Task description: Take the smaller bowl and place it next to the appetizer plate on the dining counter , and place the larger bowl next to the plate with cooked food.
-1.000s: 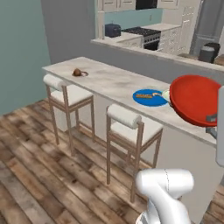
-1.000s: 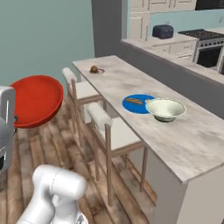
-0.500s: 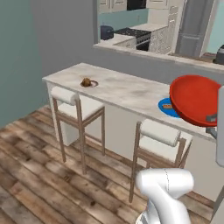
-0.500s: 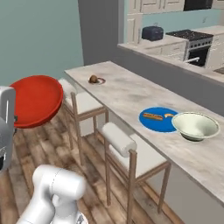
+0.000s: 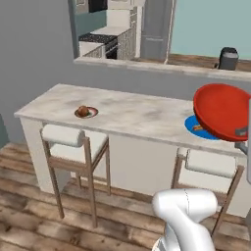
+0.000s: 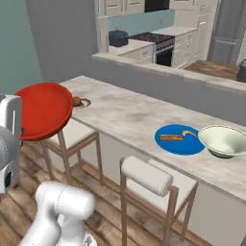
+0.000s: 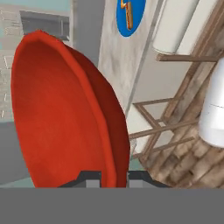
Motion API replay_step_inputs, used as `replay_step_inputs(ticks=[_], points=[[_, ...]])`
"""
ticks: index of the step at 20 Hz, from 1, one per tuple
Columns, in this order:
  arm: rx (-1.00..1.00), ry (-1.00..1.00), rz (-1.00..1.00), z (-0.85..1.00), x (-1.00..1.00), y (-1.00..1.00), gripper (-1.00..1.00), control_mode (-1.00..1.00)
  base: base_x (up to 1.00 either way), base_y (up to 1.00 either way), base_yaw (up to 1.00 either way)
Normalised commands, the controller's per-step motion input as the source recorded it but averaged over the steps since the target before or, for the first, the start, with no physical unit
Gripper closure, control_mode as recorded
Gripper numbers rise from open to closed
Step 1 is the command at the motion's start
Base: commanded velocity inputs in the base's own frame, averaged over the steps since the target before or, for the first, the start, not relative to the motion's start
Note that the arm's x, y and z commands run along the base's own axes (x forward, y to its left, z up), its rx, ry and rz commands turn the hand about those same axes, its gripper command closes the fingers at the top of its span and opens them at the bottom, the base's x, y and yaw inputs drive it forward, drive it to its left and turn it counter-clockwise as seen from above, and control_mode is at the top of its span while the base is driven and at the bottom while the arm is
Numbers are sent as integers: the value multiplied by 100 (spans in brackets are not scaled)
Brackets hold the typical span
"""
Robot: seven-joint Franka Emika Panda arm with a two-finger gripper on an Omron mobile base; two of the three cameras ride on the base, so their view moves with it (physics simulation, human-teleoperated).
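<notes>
The smaller bowl (image 5: 221,112) is glossy red and held on edge in the air, with my gripper (image 7: 113,176) shut on its rim. It hangs in front of the dining counter (image 5: 137,116), over the stools. It also shows as the red bowl (image 6: 42,111) and up close as the red bowl (image 7: 65,109). The appetizer plate (image 5: 86,112) (image 6: 82,102) with a brown lump sits near the counter's left end. The larger bowl (image 6: 223,141), cream-white, rests on the counter beside the blue plate (image 6: 178,139) with cooked food.
Two white-cushioned wooden stools (image 5: 73,140) (image 5: 211,164) stand against the counter's front. Behind the counter runs a raised ledge (image 5: 162,66), and a kitchen with a stove (image 6: 154,38) beyond. The floor (image 5: 29,211) is wood planks.
The whole picture has shifted: the base has moved along and toward the counter, so the camera moved. The red bowl stays in my shut gripper, in the same place in each view.
</notes>
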Motion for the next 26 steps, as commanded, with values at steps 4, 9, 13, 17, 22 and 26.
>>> replay_step_inputs(ticks=[4, 9, 13, 17, 22, 26], points=[[0, 0, 0, 0, 0, 0, 100, 100, 90, 87, -67], [0, 0, 0, 0, 0, 0, 100, 100, 72, 98, -57], [0, 0, 0, 0, 0, 0, 100, 100, -1, 100, -26], [0, 0, 0, 0, 0, 0, 100, 100, 9, 86, -13], [0, 0, 0, 0, 0, 0, 100, 100, 86, 13, 0], [0, 0, 0, 0, 0, 0, 100, 100, 100, -3, 16]])
